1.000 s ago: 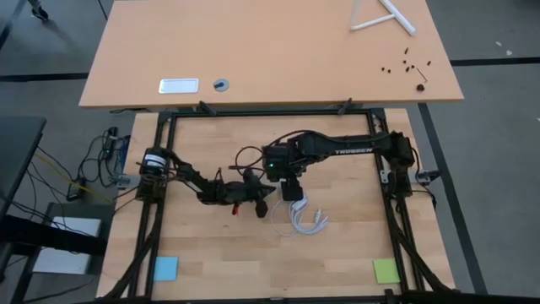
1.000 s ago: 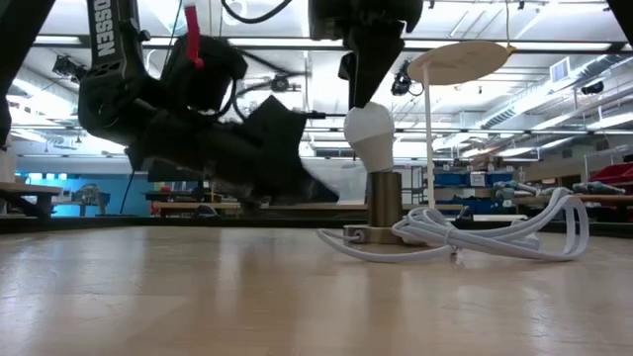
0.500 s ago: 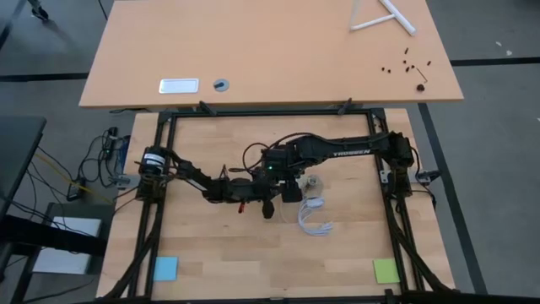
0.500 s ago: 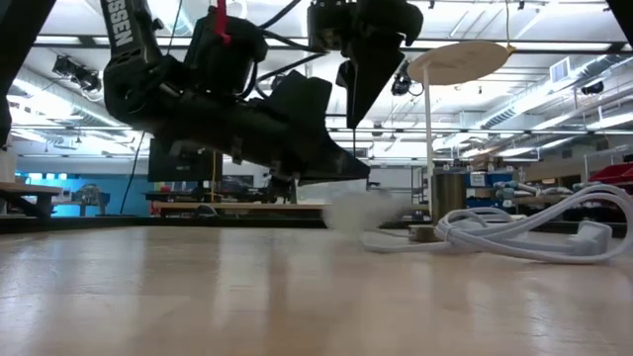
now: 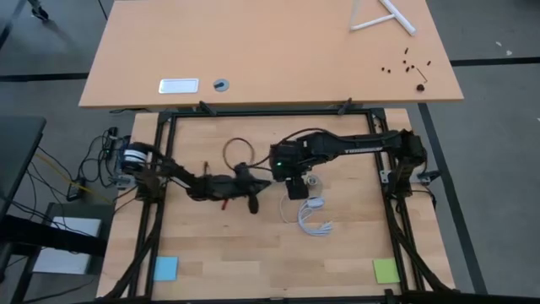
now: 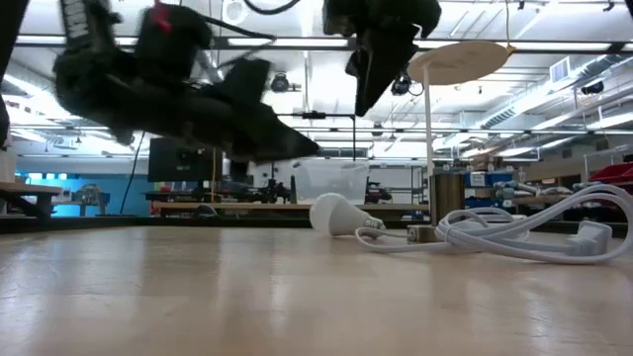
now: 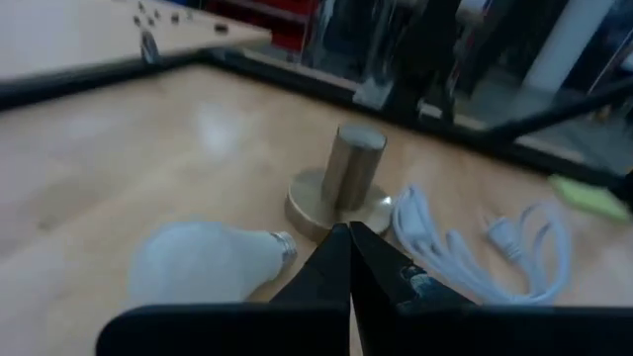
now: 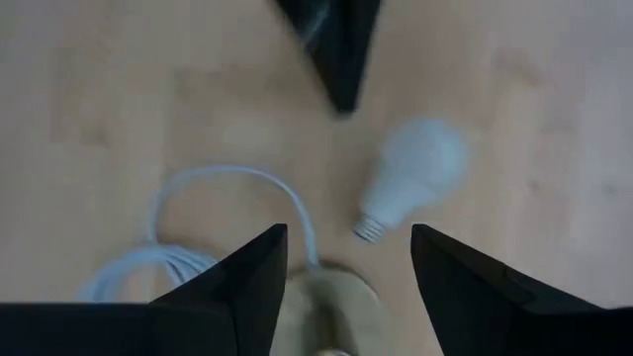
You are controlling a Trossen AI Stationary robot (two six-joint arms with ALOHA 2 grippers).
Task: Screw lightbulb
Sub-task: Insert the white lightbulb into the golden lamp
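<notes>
Both of my grippers are empty. One lightbulb lies on its side on the wooden worktop, just beside the brass socket and its white cable; a second ago it stood upright on the socket, under my right gripper. That gripper now hovers above with fingers parted. My left gripper is pinched closed nearby. Workshop shelving fills the room behind.
</notes>
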